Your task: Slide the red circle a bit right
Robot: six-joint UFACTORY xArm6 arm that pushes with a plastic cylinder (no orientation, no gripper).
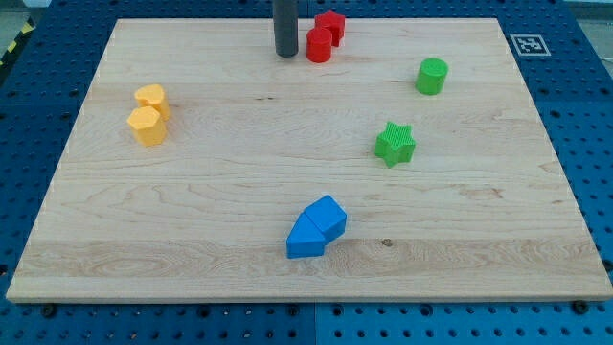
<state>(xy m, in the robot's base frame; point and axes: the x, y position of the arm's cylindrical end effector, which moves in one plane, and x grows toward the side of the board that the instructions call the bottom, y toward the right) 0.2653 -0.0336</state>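
My tip [285,54] is standing just left of the red circle [319,45] near the counter's [239,192] top edge, lining up; next calls for a short rightward push. No fingers here.

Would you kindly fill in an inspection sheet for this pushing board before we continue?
Surface: wooden board, flat, lying on a blue perforated base.
Job's things: red circle near the view's top edge, touching or almost touching another red block behind it.
Clutter: two yellow blocks at the view's left; green cylinder and green star at the right; two blue blocks together near the bottom.
Grippers: none fitted; my tip rests just left of the red circle.
Cables: nothing seen.
Surroundings: a printed marker tag at the top right.
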